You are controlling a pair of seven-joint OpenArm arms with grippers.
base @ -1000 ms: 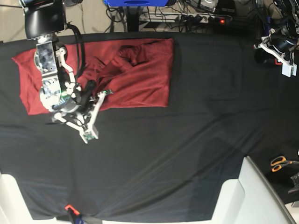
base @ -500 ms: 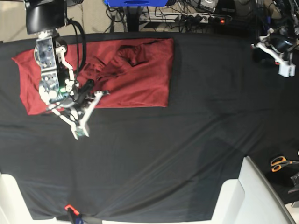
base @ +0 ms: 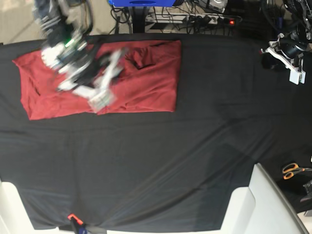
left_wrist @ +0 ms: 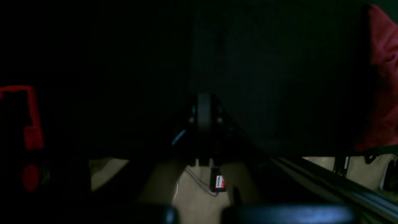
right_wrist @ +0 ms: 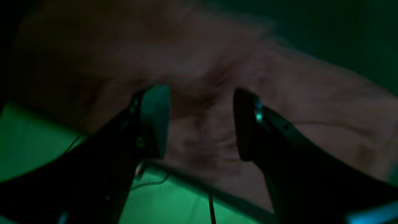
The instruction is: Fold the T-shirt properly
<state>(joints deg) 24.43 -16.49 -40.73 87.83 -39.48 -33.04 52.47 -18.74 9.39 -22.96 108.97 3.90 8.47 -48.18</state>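
Black cloth [base: 161,161] covers table; T-shirt [base: 146,83] top-left; right claw [right_wrist: 202,124] released; left claw [base: 295,73] clenched.

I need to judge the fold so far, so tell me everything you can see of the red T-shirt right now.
The T-shirt is plain brick-red, thin soft knit. It lies flat on the black cloth at the table's far side, a rough rectangle with straight near and side edges. Fabric bunches in wrinkles and a dark fold near its upper middle. The right pincer, motion-blurred, is over its middle with jaws apart; contact cannot be told.
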